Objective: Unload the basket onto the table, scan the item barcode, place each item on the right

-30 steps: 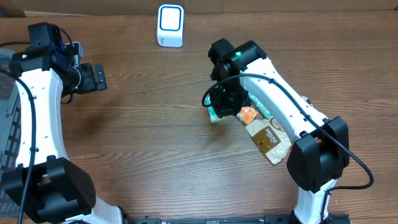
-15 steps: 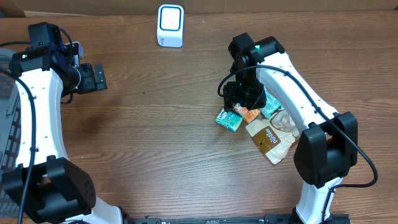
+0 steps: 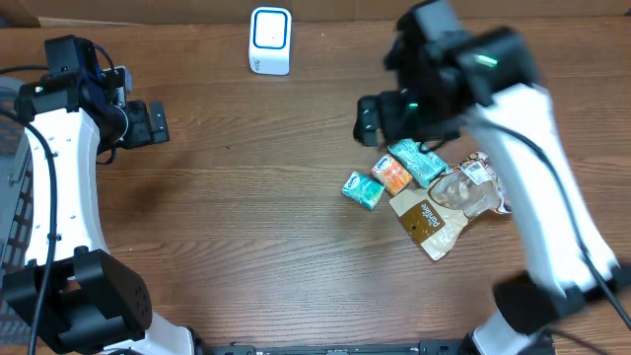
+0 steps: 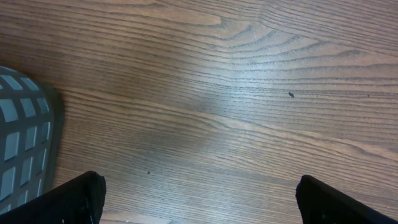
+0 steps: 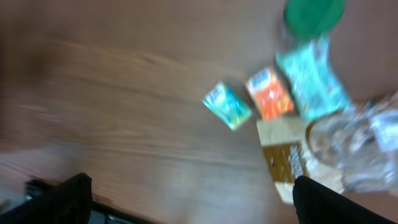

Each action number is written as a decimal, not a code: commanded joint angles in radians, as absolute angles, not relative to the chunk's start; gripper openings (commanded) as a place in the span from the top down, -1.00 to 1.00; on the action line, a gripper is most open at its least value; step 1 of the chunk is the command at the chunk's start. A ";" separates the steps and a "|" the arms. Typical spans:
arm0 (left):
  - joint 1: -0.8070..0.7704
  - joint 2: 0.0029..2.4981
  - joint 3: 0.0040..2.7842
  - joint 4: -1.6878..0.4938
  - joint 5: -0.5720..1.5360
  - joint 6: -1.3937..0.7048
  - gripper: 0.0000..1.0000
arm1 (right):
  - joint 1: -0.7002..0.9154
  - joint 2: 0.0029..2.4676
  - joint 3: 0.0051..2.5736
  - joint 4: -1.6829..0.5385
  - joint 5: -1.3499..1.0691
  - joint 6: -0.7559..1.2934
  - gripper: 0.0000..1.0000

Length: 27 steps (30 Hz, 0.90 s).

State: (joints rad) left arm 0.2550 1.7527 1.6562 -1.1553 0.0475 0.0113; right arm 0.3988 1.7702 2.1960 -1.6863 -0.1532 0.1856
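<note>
Spreading wide, the right gripper [image 5: 196,202] is holding nothing: its two dark fingers [image 5: 65,196] are sitting at the bottom corners of the blurred wrist view with nothing gripped between them. Below it, the small teal packet [image 3: 363,190] is lying at the left edge of a pile, just beside an orange packet [image 3: 392,176], with a larger teal packet [image 3: 418,163], a brown pouch [image 3: 426,222] and a clear bag [image 3: 471,189] crowding in to the right. The white scanner [image 3: 270,39] is standing well apart at the top centre. The left gripper [image 3: 148,123] is also gaping, idling near a grey basket [image 4: 18,143] at the left edge. Any fresh grab is probably risking a pinch on two packets at once, since they are lying so close, and a barcode facing down would not read. A second ago the right gripper was clamping the small teal packet low over the pile; it is now risen and released.
</note>
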 commanded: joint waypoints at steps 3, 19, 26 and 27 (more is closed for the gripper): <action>0.245 1.752 1.672 -1.154 0.048 0.034 -0.99 | 0.397 1.588 2.230 -1.694 -0.159 0.160 -1.00; 0.245 1.752 1.672 -1.154 0.048 0.034 -0.99 | 0.397 1.483 2.230 -1.694 -0.158 0.160 -1.00; 0.245 1.752 1.672 -1.154 0.048 0.034 -0.99 | 0.397 1.488 2.226 -1.693 -0.158 0.159 -1.00; 0.245 1.752 1.672 -1.154 0.048 0.034 -0.99 | 0.397 1.485 2.224 -1.693 -0.157 0.157 -1.00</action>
